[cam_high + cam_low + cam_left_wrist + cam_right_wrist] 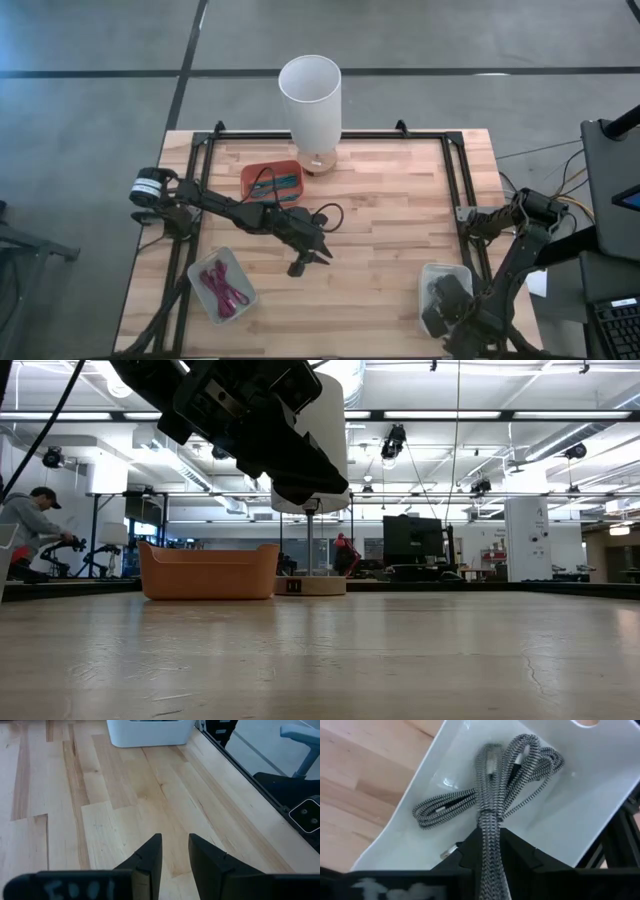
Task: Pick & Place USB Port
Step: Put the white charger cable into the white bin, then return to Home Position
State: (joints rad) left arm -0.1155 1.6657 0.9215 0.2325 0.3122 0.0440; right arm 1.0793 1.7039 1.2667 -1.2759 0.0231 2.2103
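The black-and-white braided USB cable (492, 795) lies coiled in a white bin (570, 815) at the desk's near right corner. The right claw (490, 852) hangs straight over that bin with its fingers closed around a bundled stretch of the cable; the rest of the coil spreads out ahead of the claw on the bin floor, one metal plug showing just beside a fingertip.

The left claw (175, 852) hovers over bare wood near the middle of the desk (390, 230), its fingers a little apart with nothing between them. Ahead of it stands the white bin by the desk's edge.

Behind the left claw sits an orange tray (272, 180) with cables in it, and beside that a tall white cylinder (311, 100) on a wooden base. Nearer the front, off to the left arm's side, a second white bin (222, 284) holds pink cables.

The desk is pale butcher-block planks inside a black frame. Beyond it the room is a big open workshop with strip lights, ducts and grey concrete floor; a person (35, 530) in a cap leans over equipment at the far side.
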